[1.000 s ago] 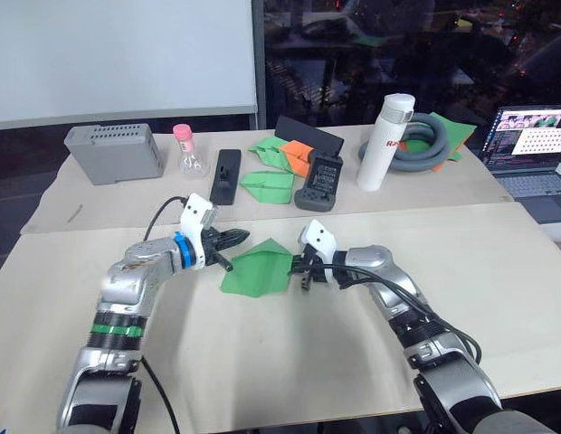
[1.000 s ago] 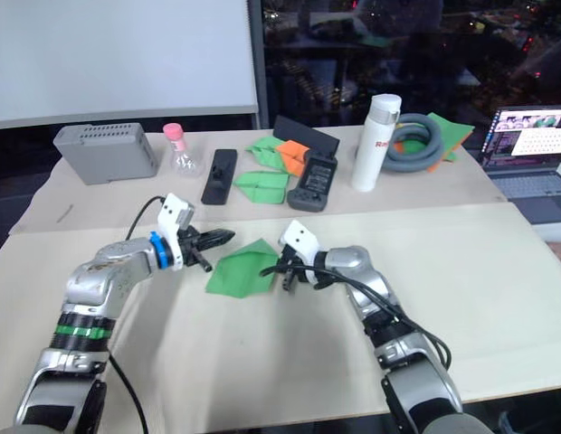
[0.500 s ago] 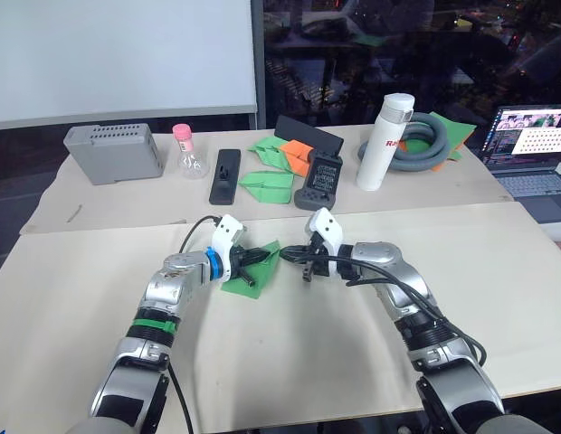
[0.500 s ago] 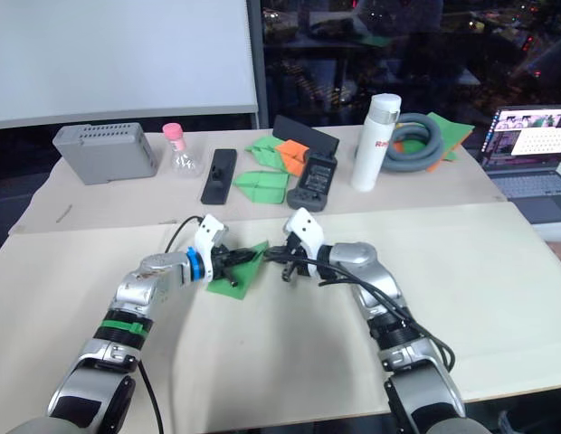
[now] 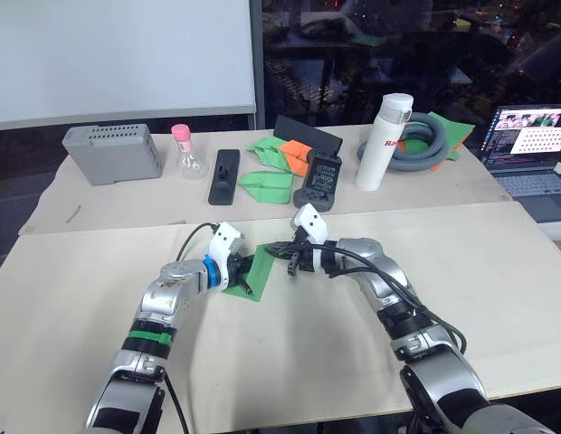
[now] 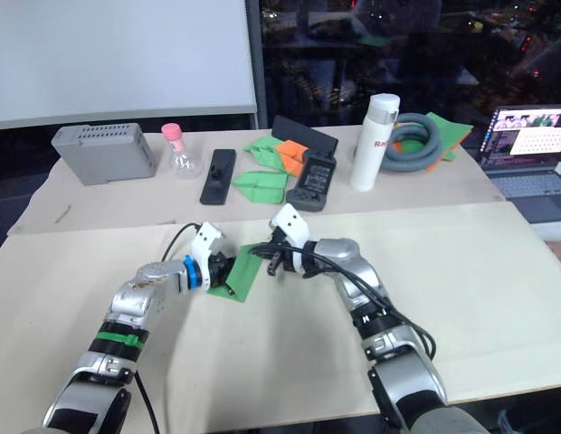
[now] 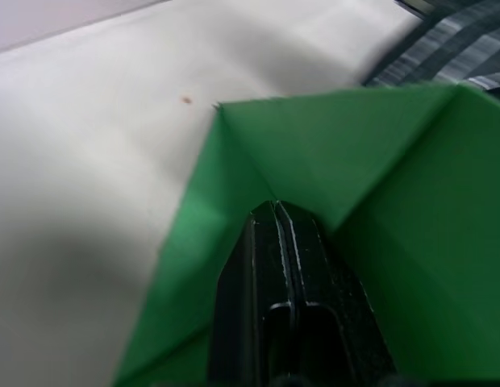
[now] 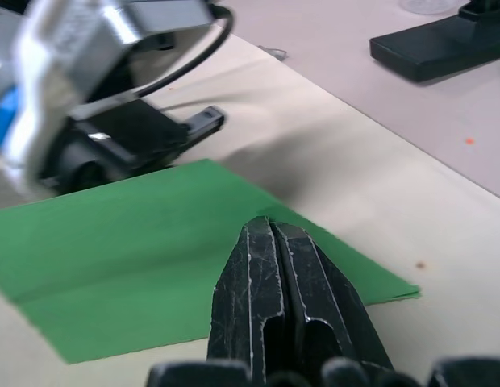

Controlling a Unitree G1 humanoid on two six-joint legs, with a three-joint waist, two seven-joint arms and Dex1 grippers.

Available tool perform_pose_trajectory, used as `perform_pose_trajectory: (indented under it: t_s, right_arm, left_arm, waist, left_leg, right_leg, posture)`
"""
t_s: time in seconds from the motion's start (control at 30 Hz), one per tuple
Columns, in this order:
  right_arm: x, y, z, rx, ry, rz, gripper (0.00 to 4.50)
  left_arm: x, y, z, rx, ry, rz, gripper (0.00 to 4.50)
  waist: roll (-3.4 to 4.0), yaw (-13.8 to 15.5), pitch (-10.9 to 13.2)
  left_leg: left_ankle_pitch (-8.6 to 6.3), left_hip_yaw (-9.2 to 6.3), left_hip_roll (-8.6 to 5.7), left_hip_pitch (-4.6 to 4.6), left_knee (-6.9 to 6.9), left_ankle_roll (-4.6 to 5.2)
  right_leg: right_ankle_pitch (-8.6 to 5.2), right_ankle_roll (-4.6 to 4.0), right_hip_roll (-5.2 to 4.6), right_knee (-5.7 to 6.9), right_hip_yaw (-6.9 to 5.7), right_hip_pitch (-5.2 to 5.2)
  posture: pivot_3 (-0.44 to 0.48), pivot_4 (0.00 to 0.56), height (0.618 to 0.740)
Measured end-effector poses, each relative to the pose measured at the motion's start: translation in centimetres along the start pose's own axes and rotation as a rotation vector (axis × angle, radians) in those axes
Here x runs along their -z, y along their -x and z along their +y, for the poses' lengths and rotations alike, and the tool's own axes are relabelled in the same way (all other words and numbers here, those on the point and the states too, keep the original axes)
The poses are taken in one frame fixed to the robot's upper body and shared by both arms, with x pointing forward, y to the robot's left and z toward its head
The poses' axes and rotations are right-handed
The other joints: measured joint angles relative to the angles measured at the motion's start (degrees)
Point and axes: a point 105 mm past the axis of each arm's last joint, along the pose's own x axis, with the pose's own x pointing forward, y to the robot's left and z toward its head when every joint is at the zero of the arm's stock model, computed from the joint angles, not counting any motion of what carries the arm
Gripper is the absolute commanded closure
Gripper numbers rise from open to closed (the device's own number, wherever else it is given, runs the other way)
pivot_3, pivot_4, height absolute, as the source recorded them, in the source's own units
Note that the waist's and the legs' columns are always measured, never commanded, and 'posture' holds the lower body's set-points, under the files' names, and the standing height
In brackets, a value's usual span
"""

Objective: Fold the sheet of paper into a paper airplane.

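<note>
So we're looking at the sheet of paper [image 5: 258, 274] lying near the middle of the front table [image 5: 290, 353], already partly folded, with a flap lifting off the surface. Both arms are meeting right over it. The left gripper [image 5: 245, 272] is pressing down on the paper's left part, and in the left wrist view its fingers [image 7: 284, 266] are squeezed flat together, tips sitting right in a crease of the green paper. The right gripper [image 5: 282, 257] is coming in from the other side at the paper's far right edge, and its fingers [image 8: 276, 274] are closed tight too, tips touching the green edge. We're seeing the two grippers really near each other. At the back, a white bottle [image 5: 384, 143], a grey hose coil [image 5: 425, 143], a grey box [image 5: 112, 154] and some other folded green and orange papers [image 5: 279, 167] are sitting well apart from the action.
</note>
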Motion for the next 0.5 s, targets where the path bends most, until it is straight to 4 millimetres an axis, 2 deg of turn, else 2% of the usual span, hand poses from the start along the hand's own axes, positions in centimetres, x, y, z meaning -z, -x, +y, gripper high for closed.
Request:
perform_pose_trajectory:
  t_s: [0.1,0.33,0.5]
  right_arm:
    - [0.6,-0.2,0.0,-0.001,-0.009,0.014,4.46]
    - [1.3,-0.8,0.1,-0.008,-0.003,0.039,4.46]
    - [2.7,-1.7,0.4,-0.019,-0.011,0.080,4.46]
  left_arm:
    - [0.1,-0.3,-0.5,0.000,0.012,-0.014,4.50]
    - [0.3,0.0,-0.3,-0.032,0.026,-0.026,4.50]
    - [0.9,1.9,0.4,-0.075,0.036,-0.019,4.50]
  waist:
    - [0.00,0.10,0.00]
    - [0.00,-0.05,0.00]
    - [0.01,-0.48,-0.01]
  left_leg:
    - [0.00,0.00,0.00,0.00,0.01,0.00]
    - [0.00,0.00,0.01,0.04,0.01,0.00]
    - [0.00,0.00,0.07,0.11,-0.07,-0.01]
  right_leg:
    - [0.00,0.00,0.00,0.00,0.00,0.01]
    - [0.00,0.00,0.00,0.00,-0.01,0.03]
    - [0.00,0.00,0.03,0.02,0.00,0.03]
  posture:
    - [0.000,0.150,0.740]
    - [0.000,0.150,0.740]
    - [0.000,0.150,0.740]
